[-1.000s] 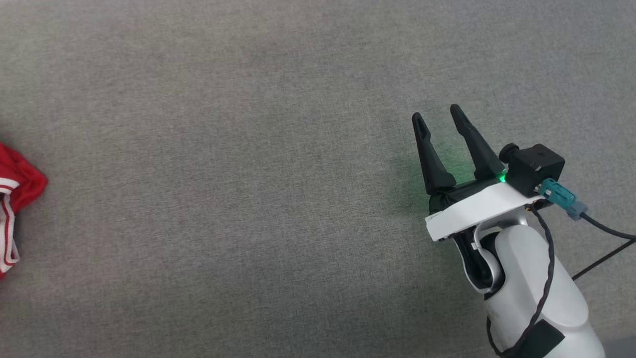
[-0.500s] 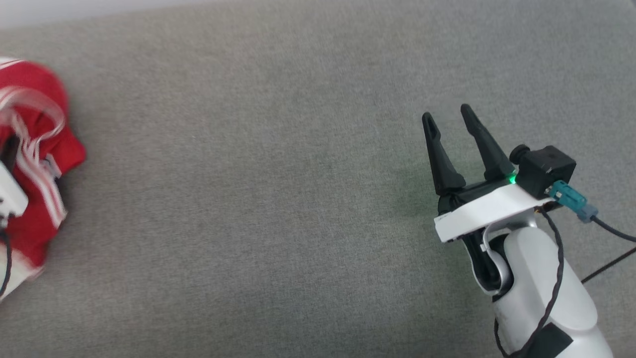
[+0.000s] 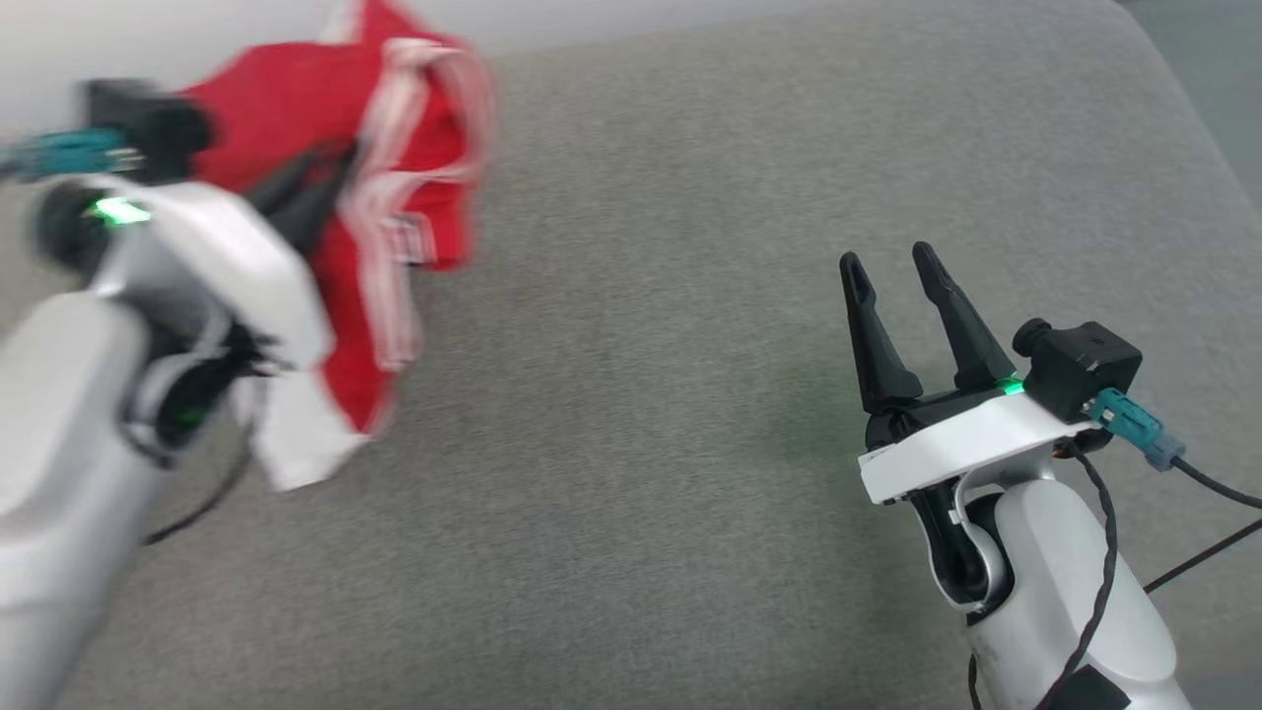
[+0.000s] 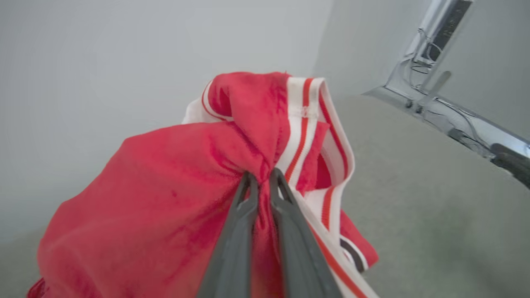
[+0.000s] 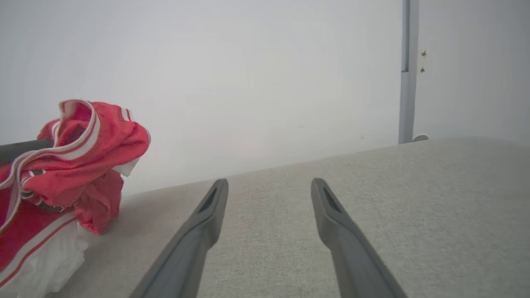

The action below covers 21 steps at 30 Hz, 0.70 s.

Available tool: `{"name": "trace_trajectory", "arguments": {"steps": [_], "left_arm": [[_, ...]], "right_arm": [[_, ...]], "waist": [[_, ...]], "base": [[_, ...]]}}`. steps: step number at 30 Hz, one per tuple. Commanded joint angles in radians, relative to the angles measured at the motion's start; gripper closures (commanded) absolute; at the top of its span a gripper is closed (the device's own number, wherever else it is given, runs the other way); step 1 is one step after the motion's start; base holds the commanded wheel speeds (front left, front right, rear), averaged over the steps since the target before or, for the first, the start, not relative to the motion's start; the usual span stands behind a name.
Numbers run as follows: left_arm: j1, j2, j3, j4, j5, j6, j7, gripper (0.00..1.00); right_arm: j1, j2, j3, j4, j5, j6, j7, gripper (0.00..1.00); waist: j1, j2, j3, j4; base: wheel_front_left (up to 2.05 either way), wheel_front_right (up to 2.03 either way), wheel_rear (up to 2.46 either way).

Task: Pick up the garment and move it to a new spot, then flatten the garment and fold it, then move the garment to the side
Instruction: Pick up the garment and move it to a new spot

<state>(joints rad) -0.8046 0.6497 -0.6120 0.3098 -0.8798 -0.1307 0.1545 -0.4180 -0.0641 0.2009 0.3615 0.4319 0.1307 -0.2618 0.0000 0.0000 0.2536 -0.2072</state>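
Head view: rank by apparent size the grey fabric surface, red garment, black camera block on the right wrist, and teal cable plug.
1. Grey woven fabric surface.
2. Bright red jersey garment with white striped trim; motion-blurred, outline rough.
3. Black boxy camera block.
4. Small teal cable plug beside it.

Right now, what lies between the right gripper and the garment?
Nothing but bare grey upholstery lies between the right gripper and the garment. The head view shows that stretch, and the right wrist view agrees.
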Motion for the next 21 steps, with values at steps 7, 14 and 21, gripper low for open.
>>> {"name": "trace_trajectory", "arguments": {"steps": [7, 14, 21], "left_arm": [[-0.15, -0.131, -0.259, -0.029, -0.046, 0.001, -0.02, 1.0], [-0.224, -0.145, -0.518, 0.074, -0.148, 0.001, -0.033, 1.0], [-0.241, -0.061, -0.644, 0.186, -0.201, 0.002, 0.022, 1.0]], "right_arm": [[-0.003, 0.013, -0.008, -0.016, 0.037, 0.0, -0.003, 0.0], [0.003, 0.013, -0.023, -0.029, 0.102, 0.0, -0.003, 0.0], [0.026, 0.013, -0.054, -0.039, 0.145, 0.0, -0.003, 0.0]], "waist": [[0.0, 0.0, 0.052, -0.121], [0.0, 0.0, 0.093, -0.22], [0.0, 0.0, 0.103, -0.266]], "base": [[0.0, 0.0, 0.0], [0.0, 0.0, 0.0], [0.0, 0.0, 0.0]]}}
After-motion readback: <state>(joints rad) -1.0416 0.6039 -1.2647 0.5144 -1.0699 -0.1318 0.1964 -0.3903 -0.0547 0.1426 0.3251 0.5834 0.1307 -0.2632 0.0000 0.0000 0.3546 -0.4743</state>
